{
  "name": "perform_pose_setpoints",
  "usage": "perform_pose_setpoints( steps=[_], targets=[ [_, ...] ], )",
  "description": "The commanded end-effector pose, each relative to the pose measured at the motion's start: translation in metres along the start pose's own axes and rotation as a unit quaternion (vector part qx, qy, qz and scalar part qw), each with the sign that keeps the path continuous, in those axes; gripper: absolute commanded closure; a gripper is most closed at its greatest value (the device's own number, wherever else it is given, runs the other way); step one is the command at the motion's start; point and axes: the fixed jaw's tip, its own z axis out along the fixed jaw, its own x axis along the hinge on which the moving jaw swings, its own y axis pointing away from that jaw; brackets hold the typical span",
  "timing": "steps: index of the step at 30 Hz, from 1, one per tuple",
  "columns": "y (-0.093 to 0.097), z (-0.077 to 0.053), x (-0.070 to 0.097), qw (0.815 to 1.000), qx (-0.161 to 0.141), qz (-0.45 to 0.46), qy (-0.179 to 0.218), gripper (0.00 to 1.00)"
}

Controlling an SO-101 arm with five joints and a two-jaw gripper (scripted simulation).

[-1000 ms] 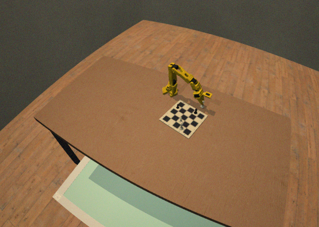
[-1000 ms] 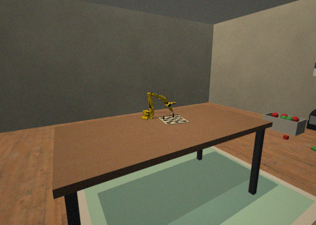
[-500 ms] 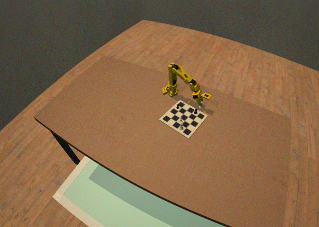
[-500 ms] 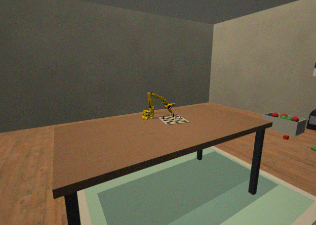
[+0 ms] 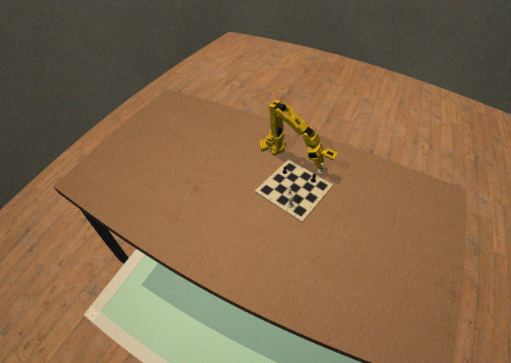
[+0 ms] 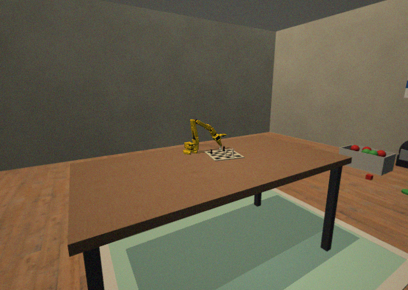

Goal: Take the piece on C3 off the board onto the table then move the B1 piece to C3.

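Note:
A small chessboard (image 5: 294, 189) lies on the brown table in front of the yellow arm; it also shows in the exterior view (image 6: 224, 154). My gripper (image 5: 319, 167) points down just beyond the board's far right edge and is shut on a pale chess piece (image 5: 320, 170), held low over the table; the gripper is also in the exterior view (image 6: 219, 144). Two black pieces stand on the board, one at the far corner (image 5: 284, 170) and one near the right edge (image 5: 313, 178). Two pale pieces (image 5: 290, 197) stand on the board, one near its middle and one at its near edge. The square labels are too small to read.
The arm's base (image 5: 273, 144) stands behind the board's far corner. A grey box (image 6: 367, 158) with red and green balls sits on the floor at the right, well away from the table. A green rug (image 6: 230, 247) lies under the table.

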Motion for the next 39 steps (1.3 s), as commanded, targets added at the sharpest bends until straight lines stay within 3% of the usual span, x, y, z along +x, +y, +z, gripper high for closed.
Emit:
perform_pose_setpoints(
  steps=[1,18,39],
  targets=[
    [0.003,-0.005,-0.005,1.000,-0.003,-0.002,-0.004,1.00],
    [0.002,-0.008,-0.015,1.000,-0.003,-0.001,-0.005,1.00],
    [0.002,-0.004,-0.012,1.000,-0.003,-0.001,-0.005,1.00]
  ],
)
